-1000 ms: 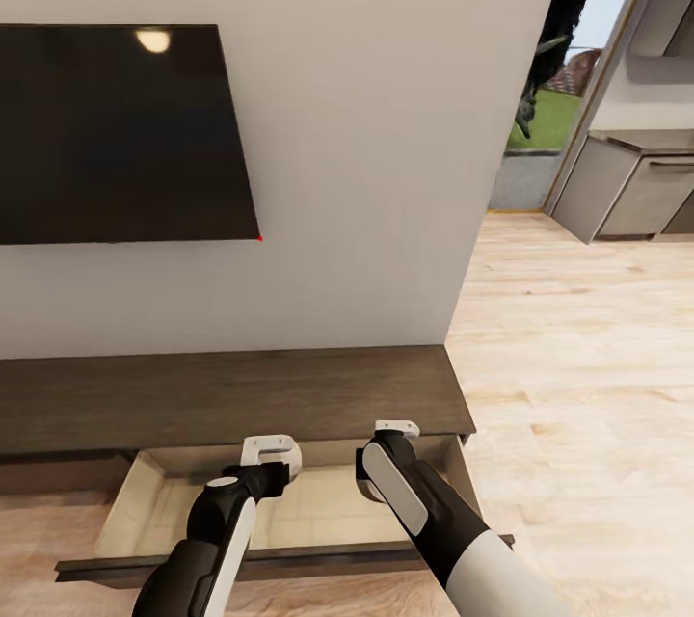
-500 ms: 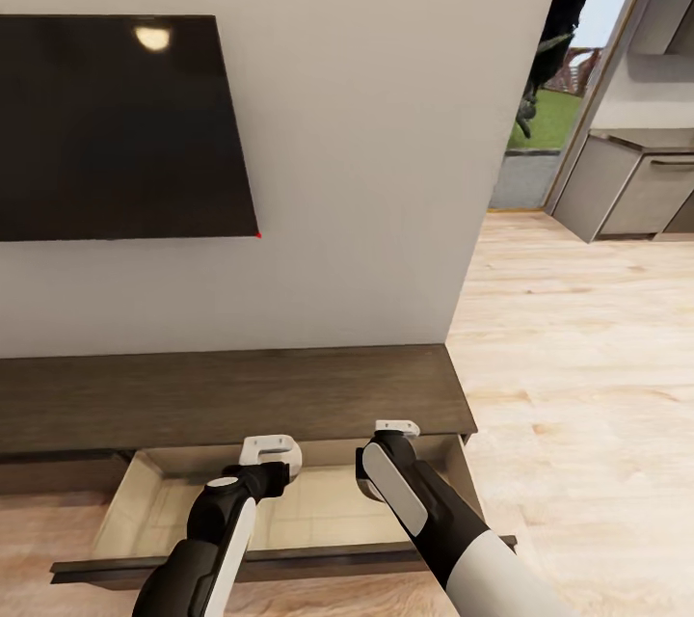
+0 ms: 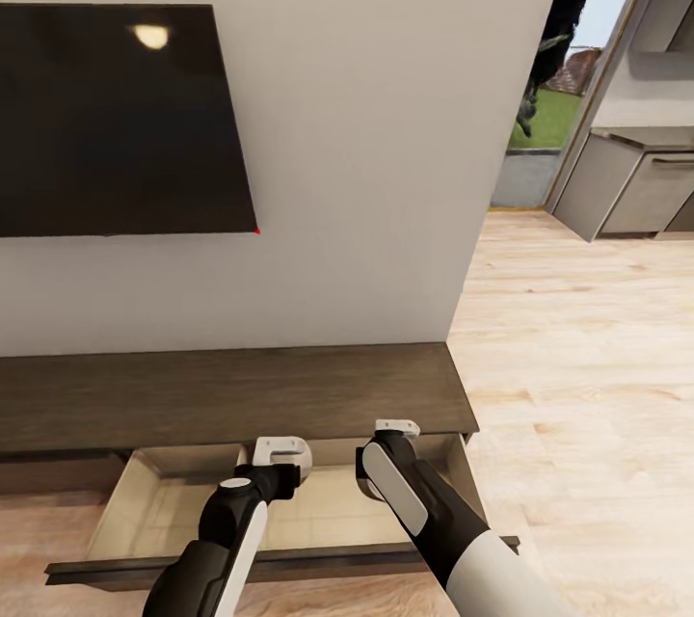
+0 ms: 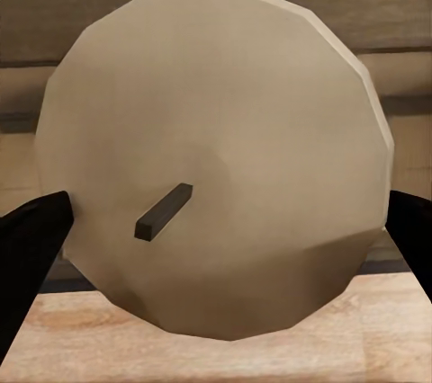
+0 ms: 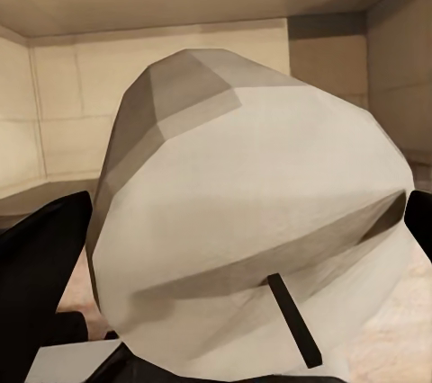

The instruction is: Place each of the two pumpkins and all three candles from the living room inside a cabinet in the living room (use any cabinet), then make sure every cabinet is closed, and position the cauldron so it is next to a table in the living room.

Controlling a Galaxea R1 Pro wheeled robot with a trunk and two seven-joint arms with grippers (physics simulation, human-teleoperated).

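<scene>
Your left fingers (image 4: 31, 248) clamp one candle (image 4: 216, 158), your right fingers (image 5: 45, 257) another (image 5: 252, 248), both over the open cabinet (image 3: 231, 395) drawer (image 3: 135, 501); nothing stowed visibly yet.

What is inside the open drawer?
The drawer of the cabinet shows a bare beige floor. Both grippers reach in, the left gripper and right gripper each gripping a pale candle. The arms cover part of the floor.
</scene>
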